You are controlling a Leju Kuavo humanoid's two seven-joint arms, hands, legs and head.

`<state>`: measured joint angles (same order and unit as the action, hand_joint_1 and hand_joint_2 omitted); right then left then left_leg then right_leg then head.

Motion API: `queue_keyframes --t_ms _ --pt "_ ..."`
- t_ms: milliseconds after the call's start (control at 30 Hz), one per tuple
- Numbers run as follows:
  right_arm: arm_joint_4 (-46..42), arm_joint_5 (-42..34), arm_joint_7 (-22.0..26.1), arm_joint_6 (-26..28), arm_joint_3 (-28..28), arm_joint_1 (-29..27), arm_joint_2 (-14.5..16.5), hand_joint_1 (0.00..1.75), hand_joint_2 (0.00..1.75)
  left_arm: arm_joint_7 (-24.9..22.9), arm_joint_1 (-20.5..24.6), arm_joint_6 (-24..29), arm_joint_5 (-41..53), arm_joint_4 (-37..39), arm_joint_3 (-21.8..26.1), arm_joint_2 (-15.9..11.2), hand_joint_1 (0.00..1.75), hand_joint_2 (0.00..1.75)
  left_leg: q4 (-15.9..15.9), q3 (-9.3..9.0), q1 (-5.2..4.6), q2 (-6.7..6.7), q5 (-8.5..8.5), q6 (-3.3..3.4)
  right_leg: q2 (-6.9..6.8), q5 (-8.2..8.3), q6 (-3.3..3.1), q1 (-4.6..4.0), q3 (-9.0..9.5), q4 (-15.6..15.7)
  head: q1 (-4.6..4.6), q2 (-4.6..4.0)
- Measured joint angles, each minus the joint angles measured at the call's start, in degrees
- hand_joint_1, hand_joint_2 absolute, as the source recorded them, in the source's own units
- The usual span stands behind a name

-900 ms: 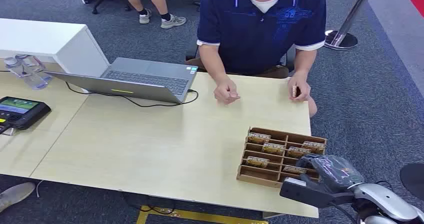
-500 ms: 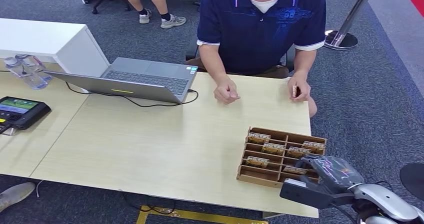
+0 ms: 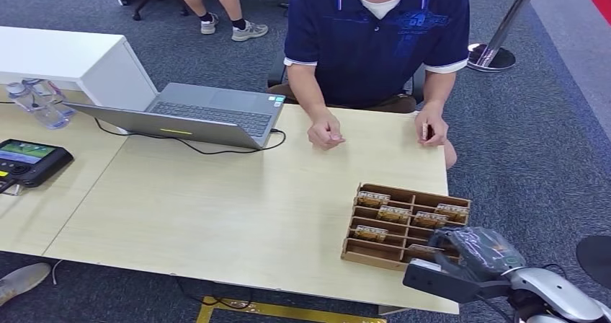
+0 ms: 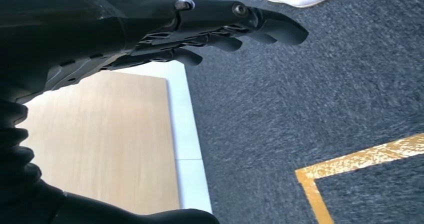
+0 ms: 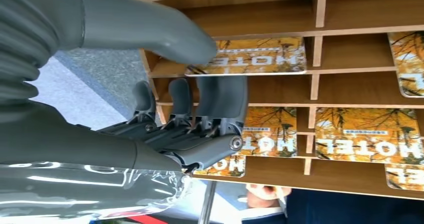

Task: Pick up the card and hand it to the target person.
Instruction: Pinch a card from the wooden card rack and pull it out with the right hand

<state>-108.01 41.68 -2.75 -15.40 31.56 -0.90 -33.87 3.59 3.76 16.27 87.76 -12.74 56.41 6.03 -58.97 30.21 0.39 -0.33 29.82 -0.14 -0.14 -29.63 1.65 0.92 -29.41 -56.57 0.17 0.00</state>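
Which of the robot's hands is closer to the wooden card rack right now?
Right. The right hand is at the card rack, thumb on a card. The left hand hangs off the table edge over the carpet.

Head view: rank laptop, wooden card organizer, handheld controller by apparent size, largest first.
1. laptop
2. wooden card organizer
3. handheld controller, partly cut off by the left edge, so its full extent is unsure.
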Motion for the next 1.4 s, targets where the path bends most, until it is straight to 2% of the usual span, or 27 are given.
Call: queue_keyframes --t_ms 33,133,467,567,600,700,833,1133,1400 --pt "-0.15 0.33 -0.18 0.27 0.00 -0.23 0.03 1.59 1.75 -0.01 0.00 -0.02 -0.01 0.00 -0.01 0.00 0.00 1.75 0.00 0.00 0.00 0.00 0.00 0.00 0.00 0.00 0.00 0.00 0.00 0.00 0.00 0.00" --pt "-0.43 1.21 -0.56 0.86 0.00 -0.73 0.24 1.63 1.75 -0.03 0.00 -0.03 -0.01 0.00 -0.03 0.00 0.00 1.75 0.00 0.00 0.00 0.00 0.00 0.00 0.00 0.00 0.00 0.00 0.00 0.00 -0.01 0.00" --pt "-0.58 2.40 -0.97 0.95 -0.03 -1.07 1.18 1.65 1.75 -0.21 0.00 -0.03 -0.01 0.00 -0.18 0.00 0.00 1.75 0.00 -0.01 0.00 0.00 0.00 0.00 0.00 0.00 0.00 0.00 0.01 0.00 -0.01 0.00" --pt "-0.57 2.40 -0.76 0.58 -0.04 -0.92 1.46 1.65 1.75 -0.28 0.00 -0.03 -0.03 0.00 -0.36 0.00 0.00 0.44 0.00 0.00 0.00 0.00 0.00 0.00 0.00 0.00 0.00 0.00 0.01 0.00 -0.01 0.00" --pt "-0.56 2.39 -0.64 0.41 -0.04 -0.81 1.54 1.65 1.75 -0.30 0.00 -0.14 -0.07 0.00 -0.38 0.00 0.00 0.44 0.00 0.00 0.00 0.00 0.00 0.00 0.00 0.00 0.00 0.00 0.01 0.00 -0.01 0.00" --pt "-0.52 2.38 -0.37 -0.06 -0.04 -0.53 1.80 1.66 1.75 -0.25 0.01 -1.15 -0.25 0.00 -0.39 -0.03 0.00 1.75 0.00 0.01 0.00 0.00 0.00 0.00 0.00 0.00 0.00 0.00 0.01 0.00 0.00 0.00" --pt "-0.38 2.16 -0.26 -0.51 -0.04 -0.18 2.15 1.66 1.75 -1.52 0.00 -2.11 -0.26 0.00 -0.41 -0.04 0.00 1.75 0.00 0.02 0.00 0.00 0.00 0.00 0.00 0.00 0.00 0.00 0.00 0.00 0.01 0.00" --pt "0.03 1.26 0.80 -0.16 -0.10 1.53 2.51 1.66 1.75 -0.16 0.01 -2.75 -1.04 0.00 -0.39 -0.15 0.00 1.75 0.00 0.00 0.00 0.01 0.00 0.00 0.02 0.00 0.00 0.00 0.01 -0.01 0.00 0.00" --pt "-0.21 -0.20 3.45 4.38 -3.74 5.80 4.08 1.66 1.75 -0.27 0.00 -2.64 -1.21 0.00 -0.37 -0.15 0.00 1.75 0.00 0.00 0.00 0.01 0.00 0.00 0.02 0.01 0.00 0.00 0.02 -0.02 0.01 0.00"
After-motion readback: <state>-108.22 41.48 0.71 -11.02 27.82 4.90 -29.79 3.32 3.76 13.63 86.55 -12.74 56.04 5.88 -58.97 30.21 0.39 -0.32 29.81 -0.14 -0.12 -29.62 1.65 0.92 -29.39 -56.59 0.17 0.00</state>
